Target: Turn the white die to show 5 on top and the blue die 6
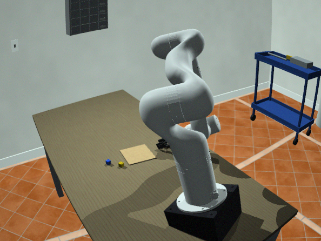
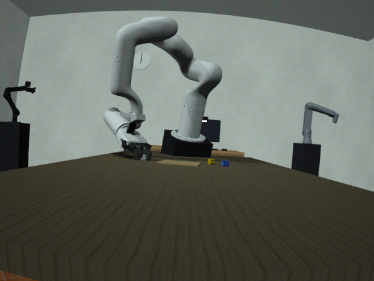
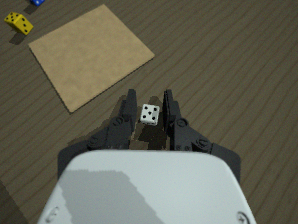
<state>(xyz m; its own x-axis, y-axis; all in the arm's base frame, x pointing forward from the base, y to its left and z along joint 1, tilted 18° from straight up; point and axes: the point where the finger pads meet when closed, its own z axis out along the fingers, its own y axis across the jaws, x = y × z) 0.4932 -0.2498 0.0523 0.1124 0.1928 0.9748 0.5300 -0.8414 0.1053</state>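
While the gripper (image 1: 163, 144) (image 2: 144, 153) (image 3: 149, 99) sits part open, holding nothing, the hard little white die (image 2: 143, 157) (image 3: 149, 114) looks light; pinch its flat sides gently.

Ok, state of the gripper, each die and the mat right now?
Gripper: partly open, holding nothing
White die: between the fingers, off the mat, five up
Yellow die: off the mat
Blue die: off the mat, top number unclear
Mat: flat on the table
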